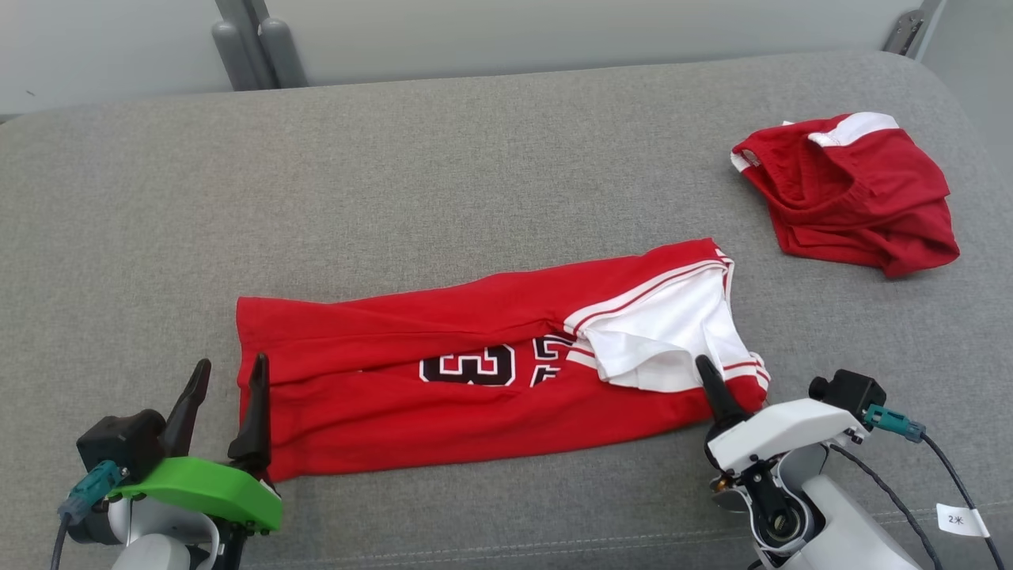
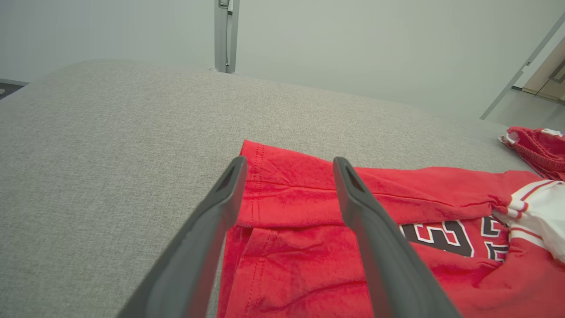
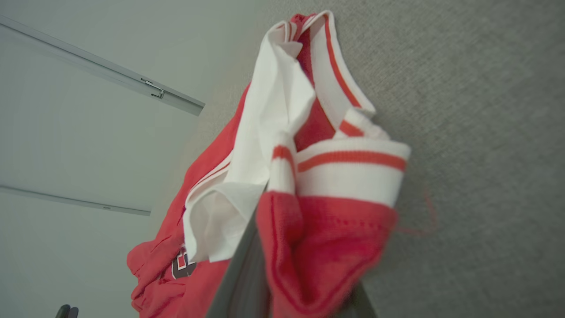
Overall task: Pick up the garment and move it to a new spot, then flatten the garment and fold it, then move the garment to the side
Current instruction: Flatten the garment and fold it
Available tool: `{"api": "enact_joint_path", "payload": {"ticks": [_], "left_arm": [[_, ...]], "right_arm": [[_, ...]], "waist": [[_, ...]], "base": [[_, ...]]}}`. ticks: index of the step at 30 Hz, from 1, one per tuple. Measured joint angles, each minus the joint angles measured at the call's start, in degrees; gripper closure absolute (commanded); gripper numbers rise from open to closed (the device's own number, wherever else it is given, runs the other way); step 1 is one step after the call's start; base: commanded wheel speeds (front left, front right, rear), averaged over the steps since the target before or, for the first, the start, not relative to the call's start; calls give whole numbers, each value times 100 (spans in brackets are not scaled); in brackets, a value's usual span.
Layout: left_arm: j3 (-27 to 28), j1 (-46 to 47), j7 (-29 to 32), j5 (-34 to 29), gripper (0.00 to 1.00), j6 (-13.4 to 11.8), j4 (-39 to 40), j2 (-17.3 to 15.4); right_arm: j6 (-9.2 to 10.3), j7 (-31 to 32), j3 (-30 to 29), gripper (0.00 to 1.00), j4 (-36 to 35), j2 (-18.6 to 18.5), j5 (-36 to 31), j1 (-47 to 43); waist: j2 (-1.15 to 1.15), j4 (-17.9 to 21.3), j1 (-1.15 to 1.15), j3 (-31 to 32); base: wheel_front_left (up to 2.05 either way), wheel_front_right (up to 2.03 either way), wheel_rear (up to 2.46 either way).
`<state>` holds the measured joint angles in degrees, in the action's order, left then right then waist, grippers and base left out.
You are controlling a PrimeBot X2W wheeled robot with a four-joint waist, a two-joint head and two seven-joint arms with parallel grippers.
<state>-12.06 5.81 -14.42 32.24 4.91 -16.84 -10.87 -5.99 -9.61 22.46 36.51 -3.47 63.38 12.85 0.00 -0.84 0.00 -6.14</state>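
Garment: a red jersey (image 1: 475, 332) with white striped trim and black numerals lay flat and lengthwise on the grey fabric-covered bench (image 1: 475, 158), stretched from one pincer to the other.
Right pincer: the right pincer (image 1: 708, 380) was closed on the jersey's near corner at the white-trimmed end. In the right wrist view a bunch of red cloth and striped band (image 3: 326, 238) sat pinched between the dark fingers and raised off the bench.
Left pincer: the left pincer (image 1: 229, 380) stood wide open and held nothing. The stitched hem end of the jersey (image 2: 287, 198) lay between its fingers, with the inner finger over the red cloth and the outer finger just off the edge, over bare bench. Whether the tips touched the cloth could not be told.
Beyond the right pincer: a second red garment with white trim (image 1: 855, 198) lay crumpled, well apart from the jersey.
Far edge: grey metal posts (image 1: 245, 39) rose behind the bench against a pale wall.
Beside the right arm: a cable with a small white tag (image 1: 957, 518).
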Motion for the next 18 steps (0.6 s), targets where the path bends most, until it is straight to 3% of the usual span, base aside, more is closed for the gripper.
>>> {"api": "enact_joint_path", "payload": {"ticks": [8,18], "left_arm": [[-51,5,0,-76,0,15,-14,70],[-30,12,0,-125,0,19,-36,102]], "right_arm": [[-7,-258,162,100,-63,-83,-441,117],[-52,-347,533,100,-154,-375,-1179,498]], "waist": [[0,-76,0,37],[0,-456,0,123]], "base": [[0,0,0],[0,0,0]]}}
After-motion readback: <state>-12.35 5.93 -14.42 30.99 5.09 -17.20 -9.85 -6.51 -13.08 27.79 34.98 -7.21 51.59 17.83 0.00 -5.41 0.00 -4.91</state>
